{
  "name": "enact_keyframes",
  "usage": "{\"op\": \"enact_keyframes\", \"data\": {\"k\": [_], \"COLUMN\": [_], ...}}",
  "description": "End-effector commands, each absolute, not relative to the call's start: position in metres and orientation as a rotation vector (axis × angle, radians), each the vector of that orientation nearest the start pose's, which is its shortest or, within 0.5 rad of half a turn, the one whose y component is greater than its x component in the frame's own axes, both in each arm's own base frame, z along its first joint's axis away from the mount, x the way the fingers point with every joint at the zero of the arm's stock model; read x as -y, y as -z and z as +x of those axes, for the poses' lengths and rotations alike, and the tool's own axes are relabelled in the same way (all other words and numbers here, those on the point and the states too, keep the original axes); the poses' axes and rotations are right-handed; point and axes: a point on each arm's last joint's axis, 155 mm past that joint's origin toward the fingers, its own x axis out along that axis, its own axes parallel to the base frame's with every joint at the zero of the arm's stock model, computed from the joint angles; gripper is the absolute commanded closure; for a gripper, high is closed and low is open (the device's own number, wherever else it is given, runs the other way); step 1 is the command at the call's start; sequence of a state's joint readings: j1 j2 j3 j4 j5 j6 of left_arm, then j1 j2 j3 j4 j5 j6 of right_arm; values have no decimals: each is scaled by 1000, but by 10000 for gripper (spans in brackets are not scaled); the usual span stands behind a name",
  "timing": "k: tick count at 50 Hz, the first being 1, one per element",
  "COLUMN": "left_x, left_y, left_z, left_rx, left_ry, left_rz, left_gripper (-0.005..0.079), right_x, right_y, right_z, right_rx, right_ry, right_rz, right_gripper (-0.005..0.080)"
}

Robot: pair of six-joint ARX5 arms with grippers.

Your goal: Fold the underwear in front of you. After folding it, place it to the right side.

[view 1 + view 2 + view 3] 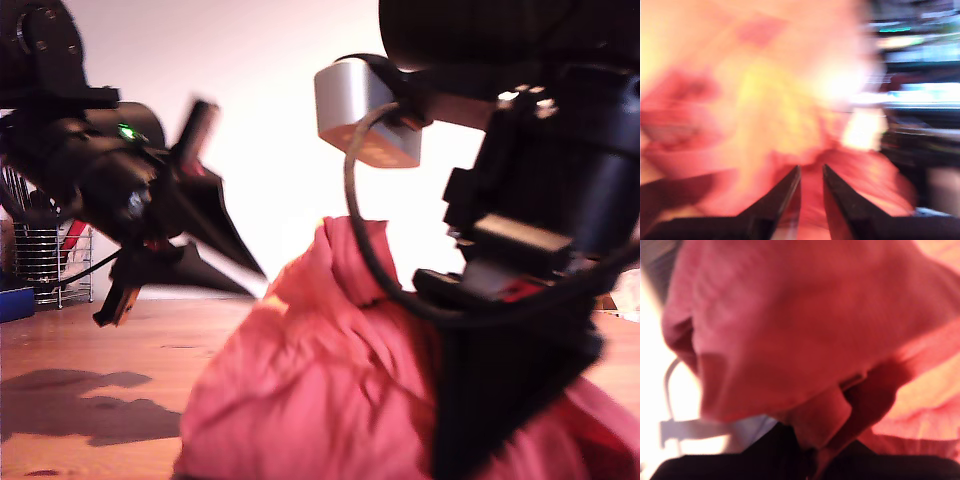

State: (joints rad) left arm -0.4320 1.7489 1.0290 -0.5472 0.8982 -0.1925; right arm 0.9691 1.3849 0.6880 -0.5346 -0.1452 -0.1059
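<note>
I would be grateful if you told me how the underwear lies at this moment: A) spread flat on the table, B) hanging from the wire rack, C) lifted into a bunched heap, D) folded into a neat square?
C: in the exterior view the underwear rises in a wrinkled peak above the wooden table.

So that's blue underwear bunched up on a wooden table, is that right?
Not quite: it is not blue. The underwear is coral-pink, as the exterior view shows. The rest holds: it is bunched up on the wooden table.
</note>
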Motion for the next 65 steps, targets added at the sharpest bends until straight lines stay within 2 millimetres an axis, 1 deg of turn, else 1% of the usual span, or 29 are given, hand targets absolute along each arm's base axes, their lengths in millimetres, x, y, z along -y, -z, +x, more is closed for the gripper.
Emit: {"op": "enact_keyframes", "data": {"k": [1, 8, 14, 19, 23, 27, 33, 37, 41, 45, 48, 53, 56, 59, 65], "left_x": [280, 283, 284, 280, 276, 274, 273, 274, 277, 279, 280, 280, 279, 278, 272], "left_y": [-76, -66, -58, -50, -46, -44, -43, -42, -42, -43, -42, -42, -42, -40, -37], "left_z": [253, 253, 252, 255, 257, 257, 252, 250, 247, 245, 246, 246, 246, 246, 246], "left_rx": [-1397, -1367, -1353, -1341, -1337, -1341, -1353, -1348, -1348, -1343, -1333, -1325, -1324, -1318, -1323], "left_ry": [1029, 1008, 993, 958, 930, 918, 933, 950, 962, 972, 979, 985, 982, 988, 987], "left_rz": [-401, -296, -220, -150, -116, -107, -83, -64, -53, -45, -33, -20, -15, 7, 40], "left_gripper": [629, 629, 630, 630, 630, 631, 632, 632, 632, 632, 632, 632, 632, 632, 632], "right_x": [-255, -270, -278, -283, -282, -277, -268, -269, -268, -265, -268, -271, -272, -275, -272], "right_y": [-24, -50, -72, -86, -91, -91, -91, -92, -91, -82, -74, -58, -47, -37, -21], "right_z": [138, 140, 146, 155, 164, 172, 182, 184, 188, 191, 190, 194, 194, 189, 188], "right_rx": [-1137, -1117, -1079, -1047, -1032, -1032, -1034, -1034, -1046, -1078, -1106, -1134, -1162, -1201, -1259], "right_ry": [-1055, -1106, -1129, -1132, -1122, -1107, -1084, -1110, -1114, -1104, -1115, -1122, -1137, -1169, -1187], "right_rz": [-583, -574, -592, -589, -585, -584, -579, -552, -525, -515, -508, -514, -509, -488, -475], "right_gripper": [765, 765, 765, 765, 765, 765, 765, 765, 765, 765, 765, 765, 765, 765, 765]}}
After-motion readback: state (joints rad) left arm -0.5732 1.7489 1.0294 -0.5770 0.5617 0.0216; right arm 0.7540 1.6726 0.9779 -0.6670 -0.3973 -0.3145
